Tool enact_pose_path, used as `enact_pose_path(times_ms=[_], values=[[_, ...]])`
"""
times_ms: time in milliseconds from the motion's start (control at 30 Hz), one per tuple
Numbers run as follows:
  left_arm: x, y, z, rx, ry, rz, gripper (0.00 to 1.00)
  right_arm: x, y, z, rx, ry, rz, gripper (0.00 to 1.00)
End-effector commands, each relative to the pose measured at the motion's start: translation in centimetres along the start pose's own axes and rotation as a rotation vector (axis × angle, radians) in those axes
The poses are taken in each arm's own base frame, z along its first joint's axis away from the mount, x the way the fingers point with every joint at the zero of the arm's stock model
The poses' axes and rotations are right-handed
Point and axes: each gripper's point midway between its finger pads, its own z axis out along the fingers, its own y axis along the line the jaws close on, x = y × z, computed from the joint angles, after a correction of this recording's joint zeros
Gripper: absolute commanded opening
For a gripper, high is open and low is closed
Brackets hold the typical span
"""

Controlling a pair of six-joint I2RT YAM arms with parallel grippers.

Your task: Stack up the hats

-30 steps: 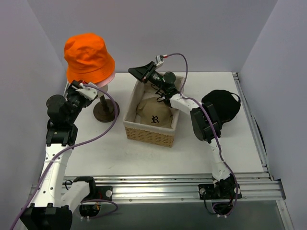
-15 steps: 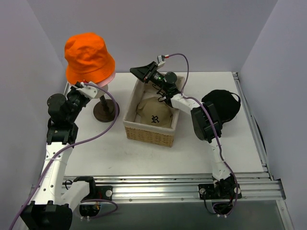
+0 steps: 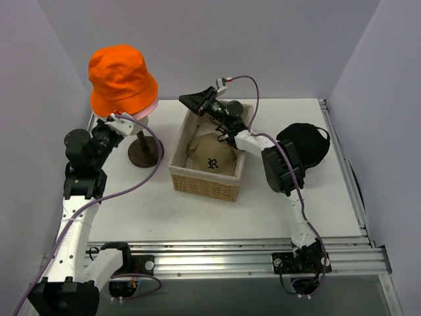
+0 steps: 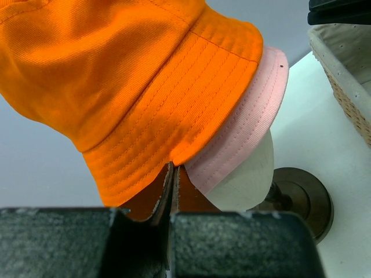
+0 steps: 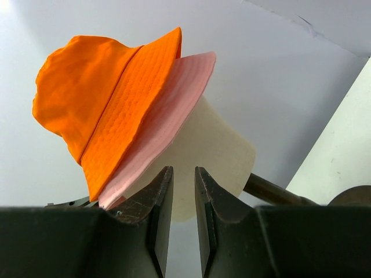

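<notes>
Only the left wrist view showed the left claw (image 4: 172, 172) pinching the orange hat's (image 4: 116, 75) brim. The right wrist view showed the right claw (image 5: 183, 175) slightly spread, empty.

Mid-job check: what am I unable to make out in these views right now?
- Left wrist: whether the left gripper has actually pinched the orange hat brim; the closed jaws hide the contact.
- Top: pink hat, mostly under the orange hat.
- Top: any mark on the black cap; the right arm covers its left part.
</notes>
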Motion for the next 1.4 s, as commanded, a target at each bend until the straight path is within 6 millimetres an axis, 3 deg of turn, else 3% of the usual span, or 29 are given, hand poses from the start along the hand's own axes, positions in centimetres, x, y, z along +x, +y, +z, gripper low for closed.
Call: enact_pose_path(times_ms=[0,333,1367], values=[[-0.8,-0.7,-0.4,0.041,-0.022,-0.014,0.02,-1.2,8.4,-0.2,-0.179,-0.004,-0.107,0.18],[0.1,-1.9,-0.5,0.085,0.011,-0.03,0.02,-1.3,8.4,-0.5,-0.18,-0.004,-0.102,0.18],[2.1,-2.9,-0.6,0.107,0.082,-0.063,0.03,-1.4,8.7,-1.1,-0.187,-0.004,-0.092,0.18]])
